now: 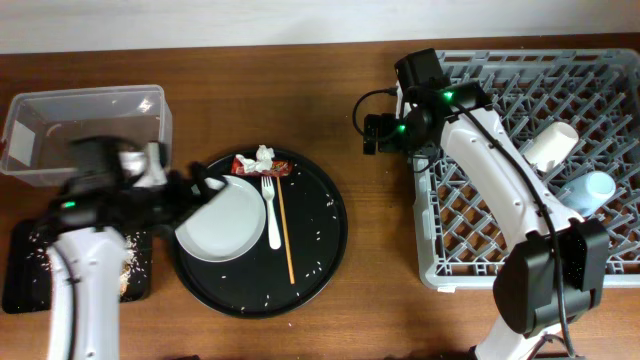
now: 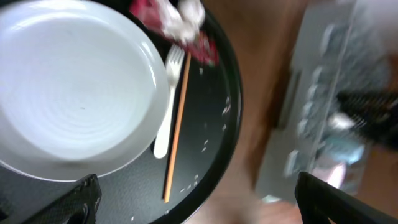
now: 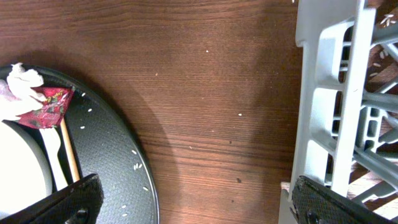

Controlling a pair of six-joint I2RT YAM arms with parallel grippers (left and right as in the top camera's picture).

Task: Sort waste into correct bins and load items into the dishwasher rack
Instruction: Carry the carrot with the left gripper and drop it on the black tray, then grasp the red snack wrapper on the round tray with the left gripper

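Observation:
A white plate (image 1: 222, 222) lies on the round black tray (image 1: 320, 250), with a white fork (image 1: 270, 210) and a wooden chopstick (image 1: 285, 235) beside it. A red wrapper (image 1: 248, 166) and a crumpled tissue (image 1: 265, 154) sit at the tray's far edge. My left gripper (image 1: 200, 185) is open and empty over the plate's (image 2: 68, 93) upper left rim. My right gripper (image 1: 373, 135) is open and empty over bare table between the tray and the grey rack (image 1: 500, 240). A white cup (image 1: 552, 145) and a pale blue cup (image 1: 592, 190) lie in the rack. No bowl shows.
A clear tub (image 1: 85, 125) stands at the back left. A shallow black tray (image 1: 25, 270) with rice and scraps lies at the front left, partly under my left arm. Rice grains are scattered on the round tray.

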